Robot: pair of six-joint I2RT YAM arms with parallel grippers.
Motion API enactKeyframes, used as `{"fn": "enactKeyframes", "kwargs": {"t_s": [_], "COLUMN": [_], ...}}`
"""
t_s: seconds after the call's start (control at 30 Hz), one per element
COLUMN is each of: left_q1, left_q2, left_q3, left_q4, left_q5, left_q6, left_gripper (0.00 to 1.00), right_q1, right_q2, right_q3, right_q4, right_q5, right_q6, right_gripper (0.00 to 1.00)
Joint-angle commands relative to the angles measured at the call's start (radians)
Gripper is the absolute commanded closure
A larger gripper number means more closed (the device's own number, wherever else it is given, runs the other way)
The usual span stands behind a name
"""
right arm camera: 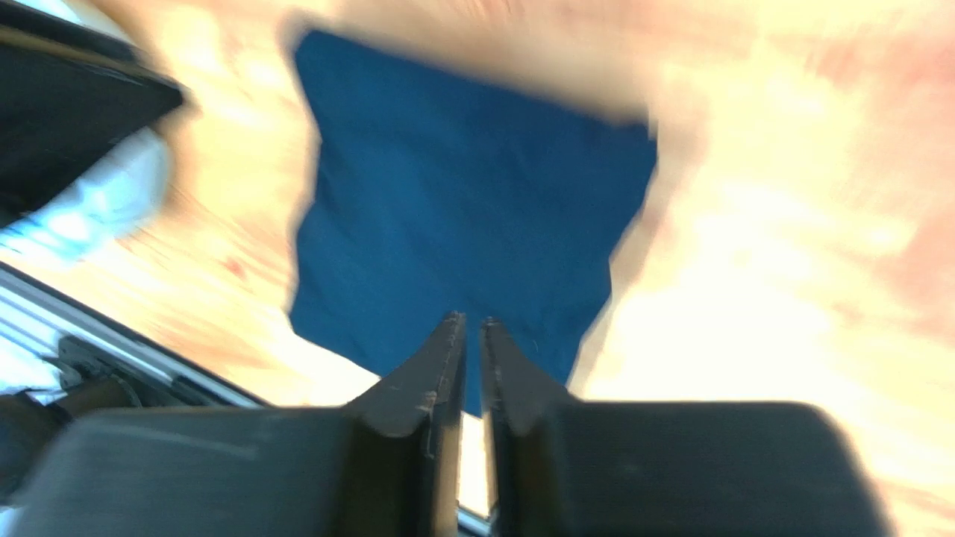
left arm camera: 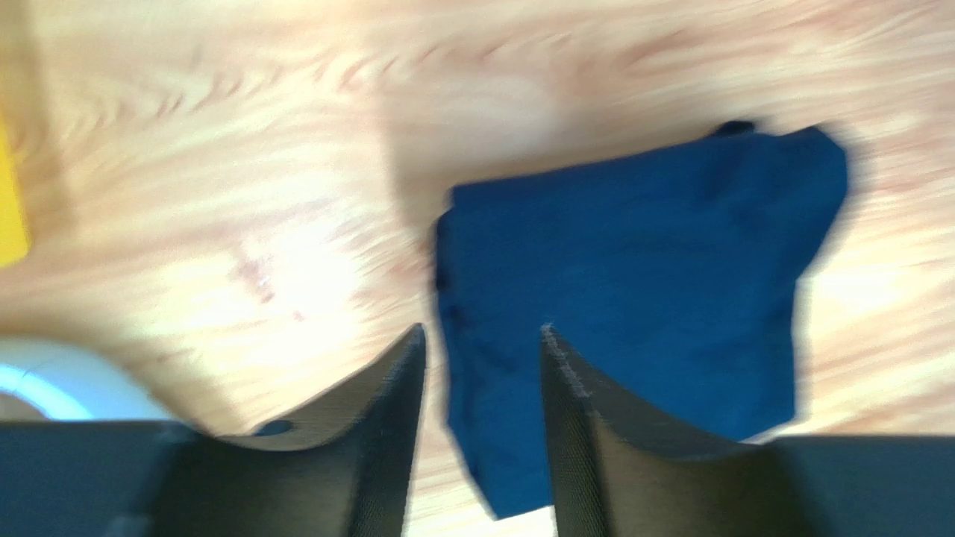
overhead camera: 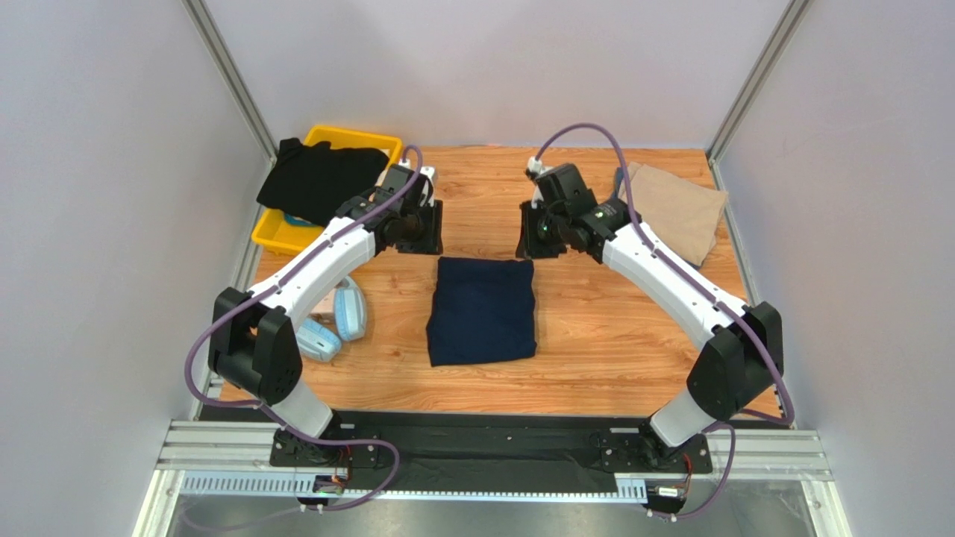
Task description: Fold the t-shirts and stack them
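desk: far left of the worktop [overhead camera: 605,336], what do we have?

photo: a black t-shirt [overhead camera: 320,179] lies bunched over the yellow bin [overhead camera: 361,141] in the back left corner, covering most of it. nearer the front edge, light blue headphones [overhead camera: 350,313] sit on the wood, close beside the left arm.

desk: and the left hand?

photo: the left hand [overhead camera: 417,235] hangs over bare wood just behind the back left corner of the navy t-shirt [overhead camera: 483,309]. its wrist view is blurred but shows the two fingers [left arm camera: 387,425] well apart with only the cloth and the wood far below in the gap. it is released, holding nothing.

desk: centre of the frame?

photo: the navy t-shirt, folded into a compact, nearly square packet, lies flat in the middle of the worktop. it is between the two arms and touches neither hand.

desk: the right side?

photo: the right hand [overhead camera: 540,233] hovers behind the shirt's back right corner, mirroring the left. its own blurred view shows the fingers all but clenched, a thin slit between them, gripping nothing. further right, the tan t-shirt [overhead camera: 678,207] lies folded at the back right corner, well apart from the navy one.
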Motion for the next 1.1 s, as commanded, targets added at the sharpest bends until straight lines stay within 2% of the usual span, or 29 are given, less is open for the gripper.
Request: {"fn": "enactKeyframes", "kwargs": {"t_s": [0.0, 0.03, 0.07, 0.13, 0.2, 0.47, 0.6, 0.8, 1.07], "left_q1": [-0.002, -0.005, -0.014, -0.028, -0.047, -0.078, -0.078, -0.077, -0.074], "left_q2": [0.025, 0.037, 0.049, 0.088, 0.123, 0.23, 0.25, 0.286, 0.322], "left_q3": [0.081, 0.089, 0.093, 0.097, 0.094, 0.015, -0.048, -0.04, -0.025], "left_q4": [-0.006, 0.0, 0.004, 0.026, 0.035, 0.122, 0.165, 0.139, 0.121], "left_q5": [0.101, 0.116, 0.121, 0.133, 0.135, 0.132, 0.104, 0.044, 0.038], "left_q6": [-0.021, -0.022, -0.025, -0.03, -0.033, -0.057, -0.064, -0.047, -0.047], "left_gripper": [0.58, 0.62, 0.75, 0.86, 0.9, 0.92, 0.93, 0.93, 0.93], "right_q1": [-0.002, -0.002, -0.006, -0.007, -0.007, -0.01, -0.019, -0.048, -0.055], "right_q2": [0.063, 0.091, 0.116, 0.198, 0.243, 0.398, 0.406, 0.404, 0.409], "right_q3": [0.127, 0.139, 0.161, 0.175, 0.173, 0.08, 0.009, -0.023, -0.057], "right_q4": [-0.071, -0.073, -0.068, -0.062, -0.038, 0.074, 0.123, 0.148, 0.17], "right_q5": [0.096, 0.1, 0.097, 0.087, 0.077, 0.139, 0.171, 0.171, 0.148], "right_q6": [-0.059, -0.058, -0.061, -0.067, -0.059, -0.045, -0.025, -0.015, -0.015], "right_gripper": [0.96, 1.0, 1.0, 1.0, 1.0, 1.0, 1.0, 1.0, 1.0]}}
